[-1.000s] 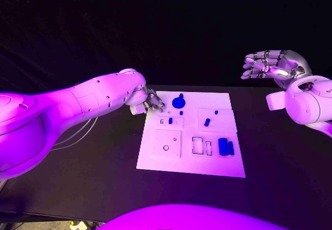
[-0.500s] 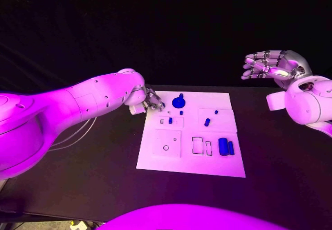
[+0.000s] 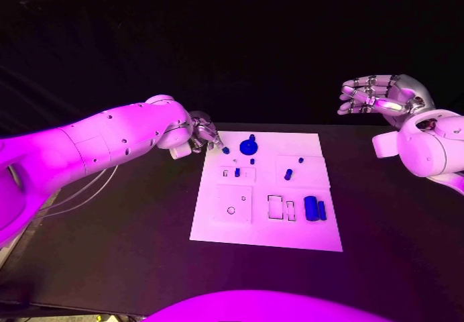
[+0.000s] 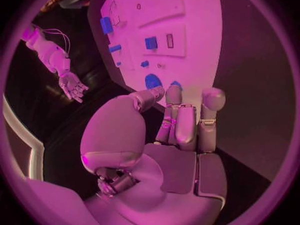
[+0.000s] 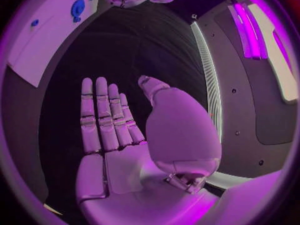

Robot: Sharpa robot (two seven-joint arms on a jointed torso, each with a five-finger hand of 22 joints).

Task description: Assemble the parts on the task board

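The white task board lies in the middle of the black table. A round blue part sits near its far edge, with a small blue part just left of it. My left hand hovers at the board's far left corner, fingers curled and thumb close beside them, nothing visibly between them. In the left wrist view its fingertips end just short of the round part and the small part. My right hand is raised off the table's far right, palm bare and fingers spread.
Two longer blue parts stand side by side on the board's near right, beside outlined slots. Several small blue parts dot the board's middle. Bare table surrounds the board. Cables hang under my left arm.
My left hand has shifted slightly to the left at the board's far left area, uncovering the small blue part. The right hand has hardly moved.
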